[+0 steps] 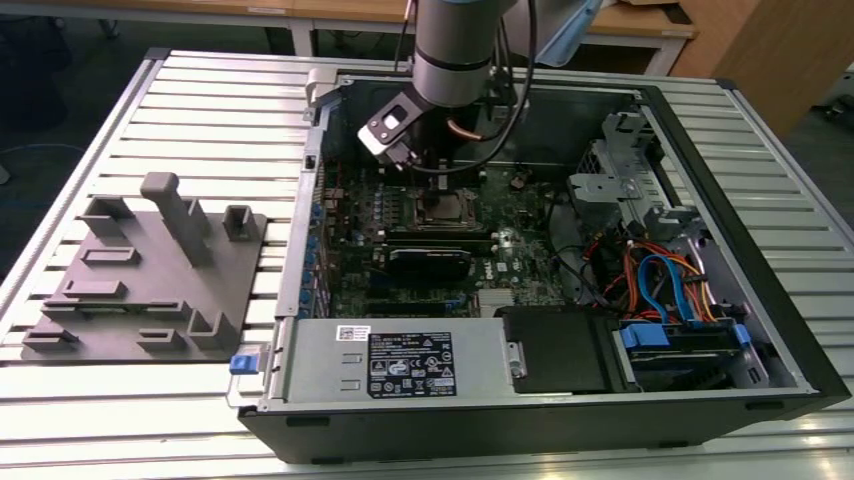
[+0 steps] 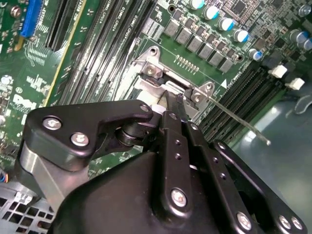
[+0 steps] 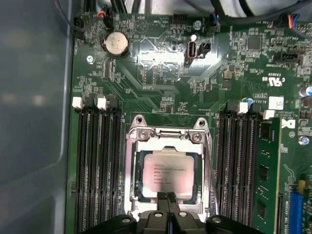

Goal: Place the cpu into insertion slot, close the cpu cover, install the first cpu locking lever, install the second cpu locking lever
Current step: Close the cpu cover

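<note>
The cpu lies flat in the insertion slot, its silver-grey top showing through the window of the cpu cover. The cover frame lies down over the chip. My gripper is shut, its two fingertips pressed together at the cover's edge, right at the rim of the chip. The second wrist view shows the same fingertips against the silvery frame. A thin wire locking lever sticks out from the socket corner over the memory slots, unlatched. In the exterior view the gripper hangs just above the socket.
Black memory slots flank the socket on both sides. A coin battery and a long black card sit nearby. The case walls box in the board. A grey fixture plate lies on the slatted table at the exterior view's left.
</note>
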Available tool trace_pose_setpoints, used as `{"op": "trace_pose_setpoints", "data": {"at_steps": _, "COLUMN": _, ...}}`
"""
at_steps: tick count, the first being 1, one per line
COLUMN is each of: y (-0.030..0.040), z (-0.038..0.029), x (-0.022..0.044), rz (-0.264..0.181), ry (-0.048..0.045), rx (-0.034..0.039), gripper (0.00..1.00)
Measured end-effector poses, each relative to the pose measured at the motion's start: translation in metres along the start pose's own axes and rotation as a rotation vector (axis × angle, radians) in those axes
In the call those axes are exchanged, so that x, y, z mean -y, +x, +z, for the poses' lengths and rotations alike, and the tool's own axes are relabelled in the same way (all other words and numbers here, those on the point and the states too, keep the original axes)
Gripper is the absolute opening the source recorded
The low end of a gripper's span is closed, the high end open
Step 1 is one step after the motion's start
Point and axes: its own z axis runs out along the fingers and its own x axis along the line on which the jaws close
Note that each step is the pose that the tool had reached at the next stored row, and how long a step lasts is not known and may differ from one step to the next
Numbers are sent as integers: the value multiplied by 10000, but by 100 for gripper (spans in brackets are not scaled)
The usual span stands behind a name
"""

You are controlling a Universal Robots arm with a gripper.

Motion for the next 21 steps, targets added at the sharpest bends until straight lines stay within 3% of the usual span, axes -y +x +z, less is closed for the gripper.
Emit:
{"op": "trace_pose_setpoints", "data": {"at_steps": 7, "y": -1, "z": 52, "x": 2, "rz": 1, "ry": 23, "rx": 1, "gripper": 10}}
{"op": "trace_pose_setpoints", "data": {"at_steps": 13, "y": 0, "z": -41, "x": 3, "rz": 0, "ry": 22, "rx": -1, "gripper": 10}}
{"op": "trace_pose_setpoints", "data": {"at_steps": 16, "y": 1, "z": -50, "x": 1, "rz": -1, "ry": 21, "rx": -3, "gripper": 10}}
{"op": "trace_pose_setpoints", "data": {"at_steps": 21, "y": -2, "z": -52, "x": -104, "rz": 1, "ry": 29, "rx": -1, "gripper": 10}}
